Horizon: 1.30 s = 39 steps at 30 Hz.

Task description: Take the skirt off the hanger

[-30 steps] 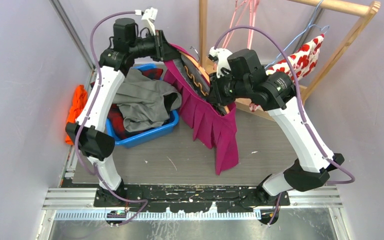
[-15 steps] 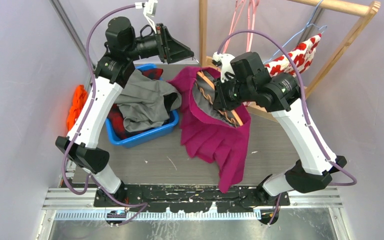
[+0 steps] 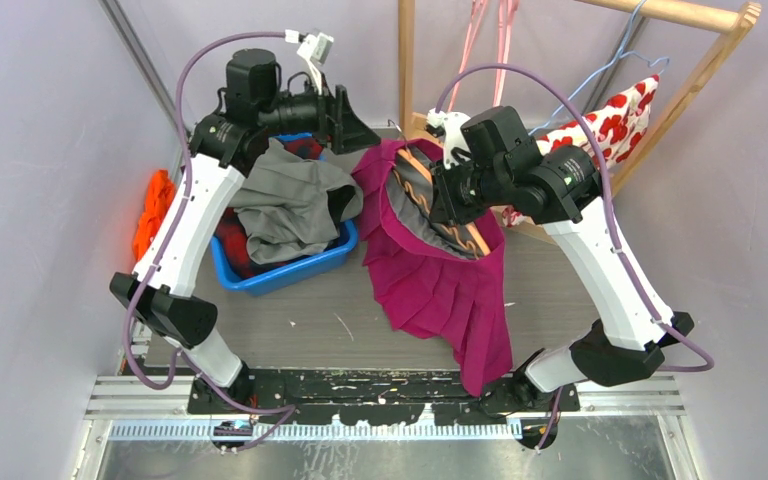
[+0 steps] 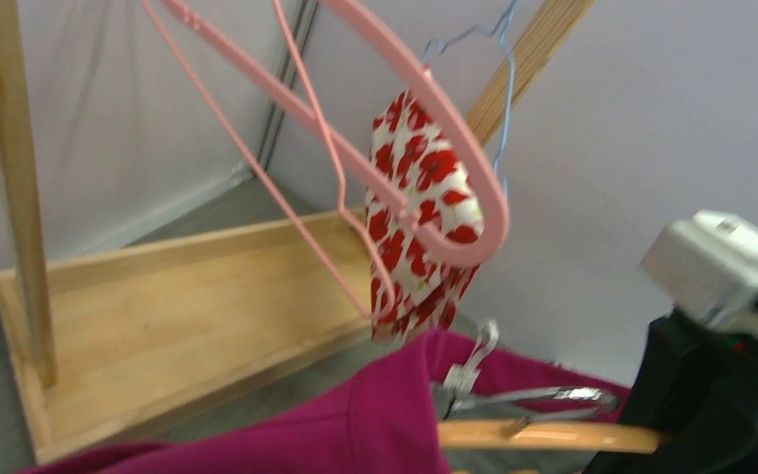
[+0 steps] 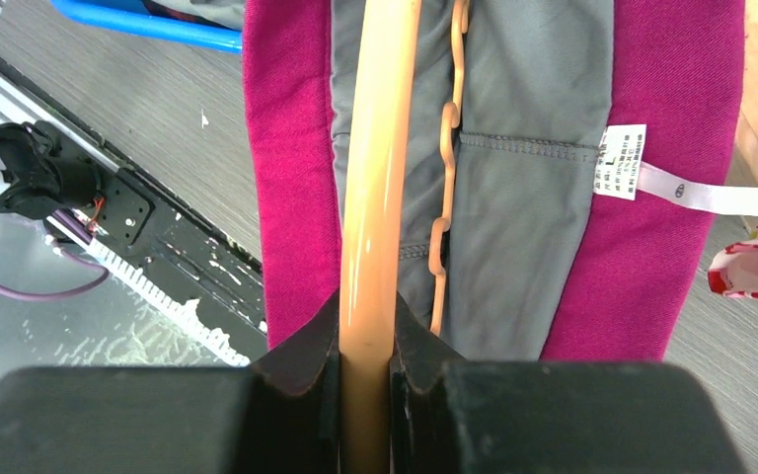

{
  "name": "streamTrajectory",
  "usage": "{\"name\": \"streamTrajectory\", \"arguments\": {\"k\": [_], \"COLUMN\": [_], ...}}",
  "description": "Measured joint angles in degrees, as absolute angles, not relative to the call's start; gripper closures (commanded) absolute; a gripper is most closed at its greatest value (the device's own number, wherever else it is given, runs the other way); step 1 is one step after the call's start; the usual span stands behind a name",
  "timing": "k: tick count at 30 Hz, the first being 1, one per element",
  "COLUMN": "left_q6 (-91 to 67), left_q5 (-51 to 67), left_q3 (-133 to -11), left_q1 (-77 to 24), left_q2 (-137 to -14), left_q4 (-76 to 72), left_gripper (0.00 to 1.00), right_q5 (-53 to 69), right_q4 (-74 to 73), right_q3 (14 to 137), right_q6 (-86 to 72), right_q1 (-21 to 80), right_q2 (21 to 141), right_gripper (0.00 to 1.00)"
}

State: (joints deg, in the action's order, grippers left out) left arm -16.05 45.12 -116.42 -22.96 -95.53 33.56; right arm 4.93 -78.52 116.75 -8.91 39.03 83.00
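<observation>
The magenta pleated skirt [image 3: 440, 290] hangs from a wooden hanger [image 3: 415, 172] and drapes toward the table's front edge. My right gripper [image 3: 447, 205] is shut on the hanger's bar [image 5: 375, 148]; the wrist view shows its fingers [image 5: 296, 365] pinching the bar, with the skirt's waistband [image 5: 291, 148] and grey lining [image 5: 523, 197] beyond. My left gripper [image 3: 355, 120] hovers open, up and left of the skirt, touching nothing. In the left wrist view its own fingers are out of frame, and the skirt's edge [image 4: 375, 425], the metal clip [image 4: 464, 370] and the hanger bar [image 4: 543, 434] lie below.
A blue bin [image 3: 290, 270] with a grey garment [image 3: 290, 200] stands to the left of the skirt. An orange cloth [image 3: 152, 215] lies at the far left. The wooden rack [image 3: 680, 15] behind holds pink hangers [image 4: 424, 99] and a red-and-white floral garment [image 3: 610, 115].
My left gripper let go of the skirt's upper end, opened and pulled back. The skirt shifted toward the front. My right gripper kept its hold on the hanger.
</observation>
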Motion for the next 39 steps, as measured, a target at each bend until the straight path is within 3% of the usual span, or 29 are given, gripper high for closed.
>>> {"name": "streamTrajectory", "arguments": {"k": [9,30,32,33,34,35,39], "left_q6": [-6.0,-5.4,-5.5,-5.6,-5.6,-5.8,-5.7], "left_q5": [36.0,30.5,29.1,28.4,27.4,26.3,21.5], "left_q3": [-109.8,-108.8,-109.4,-109.8,-110.3,-110.7,-112.5], "left_q1": [-29.6,-33.8,-34.6,-34.9,-35.2,-35.4,-36.1], "left_q2": [-91.8,-92.6,-94.1,-94.8,-95.7,-96.3,-98.2], "left_q4": [44.9,44.0,43.5,43.2,43.1,43.0,43.0], "left_gripper": [0.24,0.19,0.29,0.43,0.75,0.97,1.0], "right_q5": [4.5,4.5,4.5,4.5,4.5,4.5,4.2], "right_q4": [-78.5,-78.9,-78.9,-78.9,-78.9,-78.9,-79.1], "right_q3": [117.9,120.1,120.1,120.1,120.1,120.1,120.1], "right_q6": [-8.9,-9.0,-9.0,-9.0,-9.0,-9.0,-9.0], "right_q1": [39.0,39.0,39.0,39.0,39.0,39.0,39.0], "right_q2": [83.5,84.8,84.8,84.8,84.8,84.8,84.8], "right_gripper": [0.99,0.99,0.99,0.99,0.99,0.99,0.99]}}
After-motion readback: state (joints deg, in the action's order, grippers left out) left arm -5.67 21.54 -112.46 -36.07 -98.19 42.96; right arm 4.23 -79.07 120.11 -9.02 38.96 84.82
